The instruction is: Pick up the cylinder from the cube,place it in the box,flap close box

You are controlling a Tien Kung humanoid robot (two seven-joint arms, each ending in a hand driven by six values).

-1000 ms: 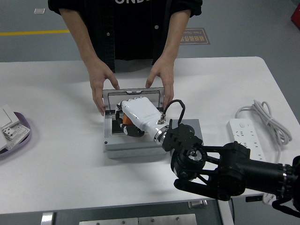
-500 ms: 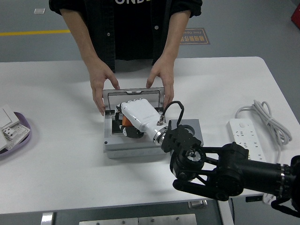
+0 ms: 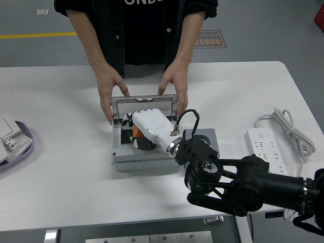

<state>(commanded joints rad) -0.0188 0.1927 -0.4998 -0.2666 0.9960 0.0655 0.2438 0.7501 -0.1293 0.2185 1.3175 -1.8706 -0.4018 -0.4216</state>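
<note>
My right hand [image 3: 137,132] is white and reaches into the open grey box [image 3: 152,158] at the table's middle. Its fingers curl around an orange cylinder [image 3: 135,133], low inside the box's dark opening. The box lid [image 3: 144,101] stands upright at the back. A person at the far side holds the lid with one hand [image 3: 109,88] on its left edge and the other hand [image 3: 174,86] on its right edge. A grey block [image 3: 208,139] with a round recess adjoins the box on the right. My left arm is out of view.
A white power strip [image 3: 263,148] with a coiled cable [image 3: 286,126] lies at the right. A purple tray [image 3: 23,148] with white switch parts [image 3: 7,132] sits at the left edge. My black right forearm [image 3: 238,185] crosses the near right of the table.
My right hand has shifted slightly left and lower into the box with the orange cylinder. The person's hands stay on the lid.
</note>
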